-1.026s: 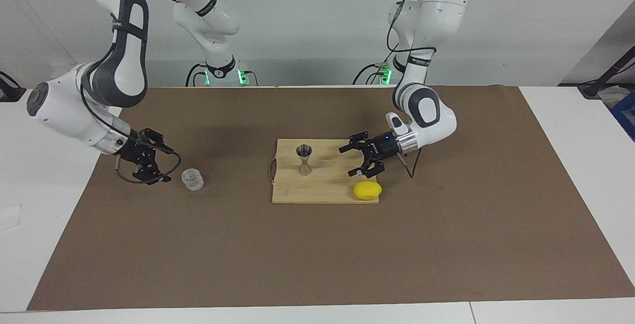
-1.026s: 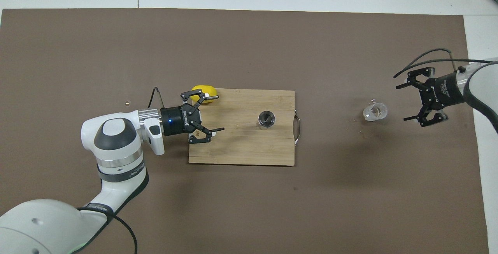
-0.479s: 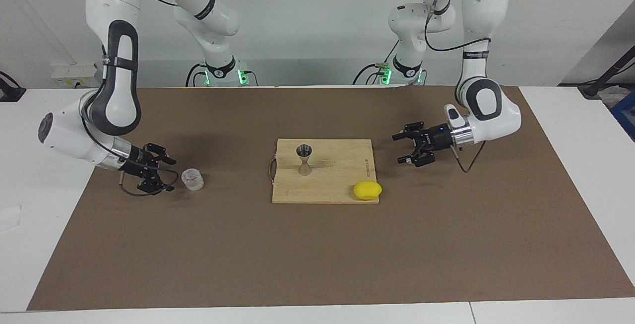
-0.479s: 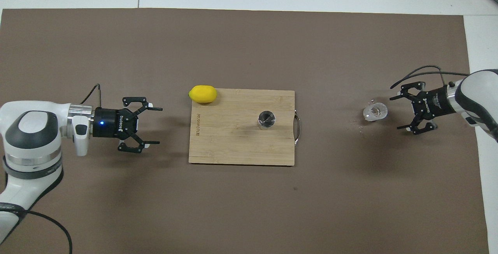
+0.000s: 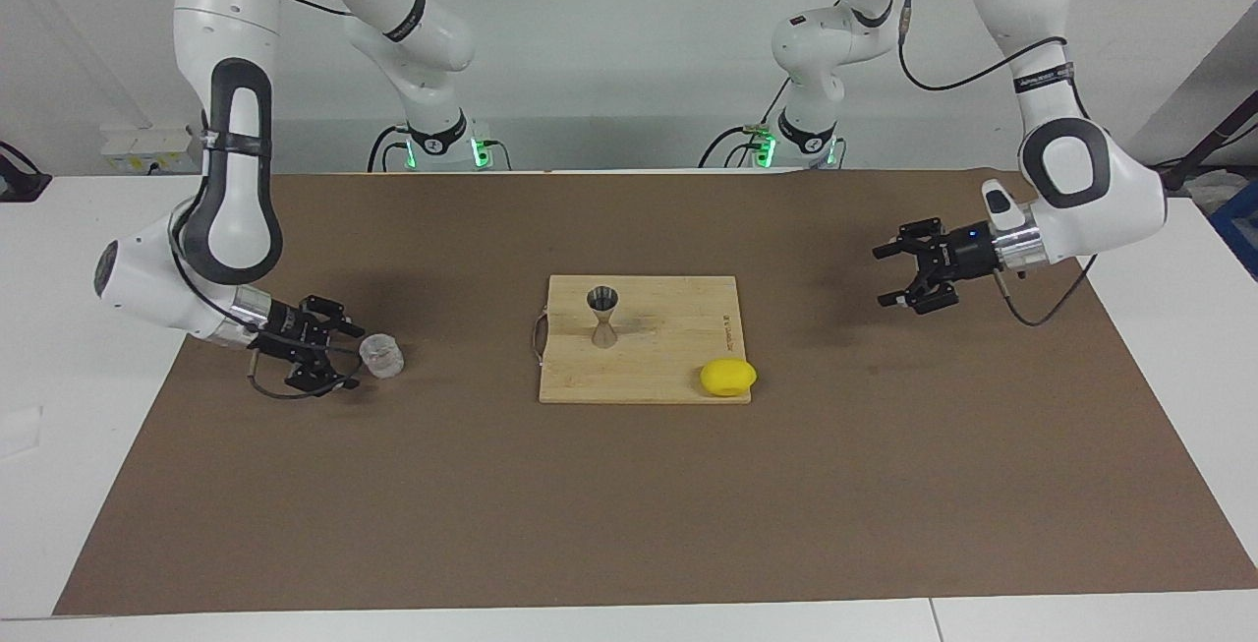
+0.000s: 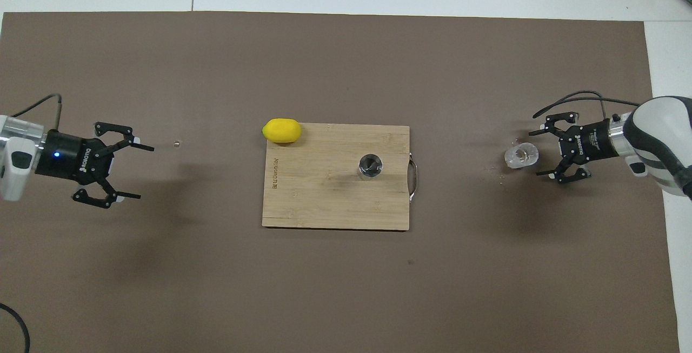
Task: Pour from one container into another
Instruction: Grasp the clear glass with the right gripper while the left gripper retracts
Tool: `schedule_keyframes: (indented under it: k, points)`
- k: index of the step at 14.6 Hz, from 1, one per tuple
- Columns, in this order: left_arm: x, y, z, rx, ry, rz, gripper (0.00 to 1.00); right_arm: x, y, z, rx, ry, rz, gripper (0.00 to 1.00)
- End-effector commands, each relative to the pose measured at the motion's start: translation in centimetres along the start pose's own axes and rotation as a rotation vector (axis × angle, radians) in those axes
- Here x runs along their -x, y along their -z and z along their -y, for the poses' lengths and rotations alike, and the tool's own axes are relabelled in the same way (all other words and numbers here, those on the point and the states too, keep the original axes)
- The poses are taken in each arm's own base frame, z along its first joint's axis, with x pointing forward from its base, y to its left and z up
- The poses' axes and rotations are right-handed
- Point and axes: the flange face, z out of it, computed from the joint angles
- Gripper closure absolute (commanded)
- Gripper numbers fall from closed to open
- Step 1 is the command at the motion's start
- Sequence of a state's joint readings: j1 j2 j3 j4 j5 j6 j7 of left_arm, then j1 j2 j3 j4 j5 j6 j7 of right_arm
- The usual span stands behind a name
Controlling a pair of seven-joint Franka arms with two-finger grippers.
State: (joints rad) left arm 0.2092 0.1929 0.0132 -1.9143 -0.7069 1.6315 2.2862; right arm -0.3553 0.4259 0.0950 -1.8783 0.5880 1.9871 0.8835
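Facing view: glass cup (image 5: pixel 381 356) on the bench mat toward the right arm's end, right gripper (image 5: pixel 339 355) low just beside it, fingers spread wide, empty. Jigger (image 5: pixel 602 317) upright on the cutting board (image 5: pixel 668 367). Left gripper (image 5: pixel 899 274) open, empty, drawing back from the board.

Overhead view: cup (image 6: pixel 521 155) just ahead of the open fingers (image 6: pixel 550 174). Best straddled squarely, closed gently, kept upright.

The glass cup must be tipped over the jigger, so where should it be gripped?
Grip the glass cup across its short side wall, coming level from the right arm's end, where the open right gripper already is. It stands upright, so a side grip lets it tip.
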Motion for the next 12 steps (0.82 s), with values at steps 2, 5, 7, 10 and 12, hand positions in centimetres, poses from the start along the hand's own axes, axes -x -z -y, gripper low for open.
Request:
schedule_keyframes:
  k: [2,5,7,10,12]
  points:
    - [-1.7,3.7,0.9,0.042,-0.005,0.119,0.0,0.2,-1.2,-1.3,-0.047,0.007,0.056,0.04]
    - [-4.9,6.8,2.2,0.062,0.091,0.246,0.0,0.5,-1.3,-1.5,-0.058,0.005,0.078,0.1]
    - [-6.3,8.5,2.3,0.05,0.179,0.285,0.0,0.7,-1.4,-1.4,-0.056,0.008,0.087,0.33]
    - [-7.5,9.4,2.2,0.023,0.351,0.289,0.0,0.9,-1.2,-1.2,-0.074,-0.006,0.108,0.71]
    - [-8.5,10.8,2.4,-0.016,0.445,0.303,0.0,1.1,-1.1,-1.2,-0.074,-0.007,0.11,1.0]
